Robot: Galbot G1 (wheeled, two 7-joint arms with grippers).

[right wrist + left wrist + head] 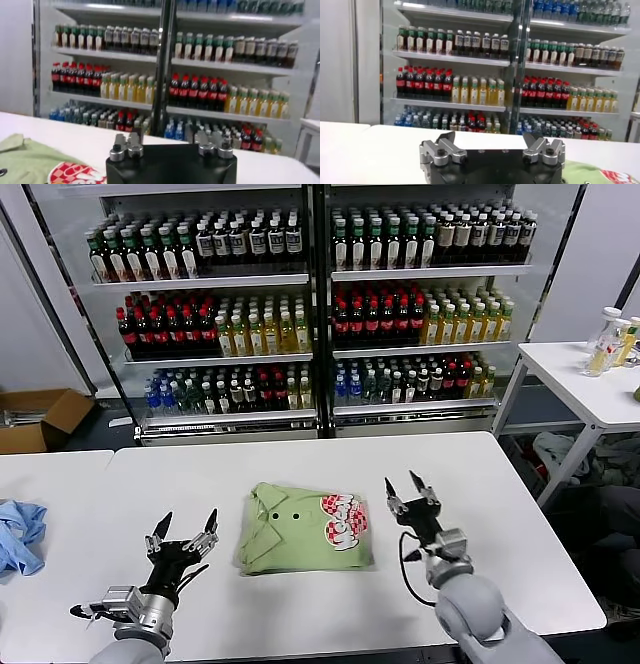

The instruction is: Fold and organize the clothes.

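Far left, a light blue garment [20,534] lies crumpled at the edge of the adjoining surface, well apart from the work and not part of it.

Left claw [186,526]: raised over the white surface [300,604], left of the shirt and clear of it. Fingers stand wide apart and hold nothing. It appears to be waiting.

Centre: the light green polo shirt [300,532] lies flat on the surface between the two claws, folded into a compact rectangle. Collar and dark buttons face up, and the red-and-white checkered logo [344,521] shows on its right part. Edges look reasonably square; judged from this, the folding is essentially complete.

Right claw [411,490]: just beside the shirt's right edge, raised, fingers parted and gripping nothing. The right wrist view shows the shirt lying below and to one side, free of the claw. Its closeness suggests it has let go of that edge.

Behind the surface stand drink shelves [310,284]; a side table [590,384] stands at far right.
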